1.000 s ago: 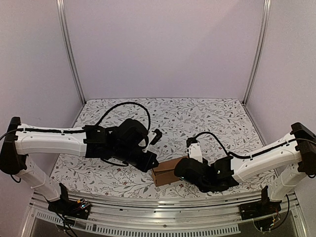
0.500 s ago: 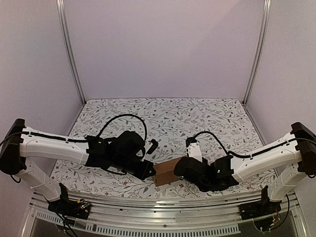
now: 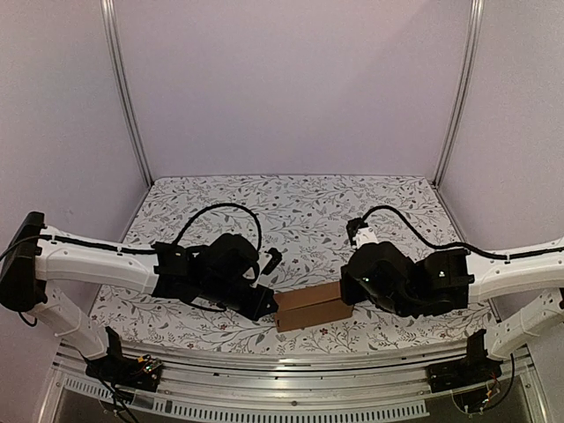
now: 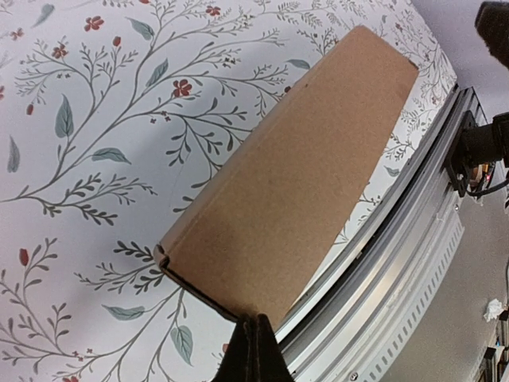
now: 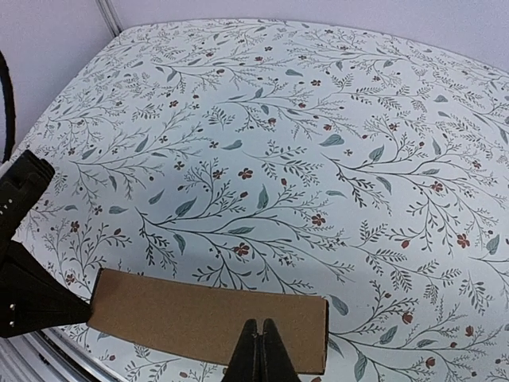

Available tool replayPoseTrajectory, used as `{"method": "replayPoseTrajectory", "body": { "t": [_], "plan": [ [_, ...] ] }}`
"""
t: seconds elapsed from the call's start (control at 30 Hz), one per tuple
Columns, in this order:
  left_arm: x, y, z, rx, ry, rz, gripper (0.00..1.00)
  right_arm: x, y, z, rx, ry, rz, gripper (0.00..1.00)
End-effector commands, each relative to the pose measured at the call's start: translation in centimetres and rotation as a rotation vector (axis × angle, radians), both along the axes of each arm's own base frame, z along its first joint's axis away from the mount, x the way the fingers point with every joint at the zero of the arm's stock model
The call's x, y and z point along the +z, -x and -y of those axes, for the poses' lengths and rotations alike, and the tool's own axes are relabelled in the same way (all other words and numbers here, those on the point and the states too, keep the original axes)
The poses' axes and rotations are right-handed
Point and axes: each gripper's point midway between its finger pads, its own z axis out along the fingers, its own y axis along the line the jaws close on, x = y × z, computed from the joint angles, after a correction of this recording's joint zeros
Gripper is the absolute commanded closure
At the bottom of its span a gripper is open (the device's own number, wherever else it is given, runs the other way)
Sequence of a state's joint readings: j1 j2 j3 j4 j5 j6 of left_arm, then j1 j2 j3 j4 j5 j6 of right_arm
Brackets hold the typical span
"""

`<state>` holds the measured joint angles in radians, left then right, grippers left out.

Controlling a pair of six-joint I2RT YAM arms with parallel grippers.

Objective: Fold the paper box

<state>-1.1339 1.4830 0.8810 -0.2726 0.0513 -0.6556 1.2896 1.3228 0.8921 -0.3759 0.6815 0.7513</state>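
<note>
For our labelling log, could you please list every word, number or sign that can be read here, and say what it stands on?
None can be read: the plain brown cardboard box shows no print on any visible face, and the floral table cover carries only leaves and flowers.

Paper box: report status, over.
Paper box formed, lying on table. Left end effector shut at one end, right end effector shut at other. Nothing obstructing.

Paper box (image 3: 313, 307) on table (image 3: 308, 211) near front edge, between left claw (image 3: 264, 306) and right claw (image 3: 351, 295).
</note>
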Motion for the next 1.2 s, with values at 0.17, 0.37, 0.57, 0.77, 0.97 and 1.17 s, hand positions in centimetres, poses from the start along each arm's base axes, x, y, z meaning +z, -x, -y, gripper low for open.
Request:
{"method": "replayPoseTrajectory", "body": {
  "t": [0.17, 0.37, 0.57, 0.77, 0.97, 1.17],
  "plan": [
    [-0.6, 0.0, -1.2, -0.008, -0.083, -0.015, 1.0, -0.1, -1.2, 3.1, 0.023, 0.027, -0.082, 1.0],
    [3.3, -0.6, 0.0, -0.039, -0.038, 0.036, 1.0, -2.1, -1.5, 3.0, 0.033, 0.047, -0.141, 1.0],
    [5.8, -1.1, 2.0, -0.073, 0.022, 0.066, 1.0, -3.8, -1.5, 2.6, 0.047, 0.062, -0.182, 1.0],
    [4.1, -1.0, 4.2, -0.1, 0.046, 0.022, 1.0, -5.6, -1.2, 2.9, 0.039, 0.064, -0.22, 1.0],
    [-1.6, -0.5, 5.1, -0.103, -0.005, -0.081, 1.0, -9.0, -0.6, 3.3, 0.03, 0.095, -0.284, 1.0],
    [-4.5, 0.4, 3.5, -0.085, -0.063, -0.133, 1.0, -11.9, 0.8, 4.2, 0.034, 0.127, -0.364, 1.0]
  ]
}}
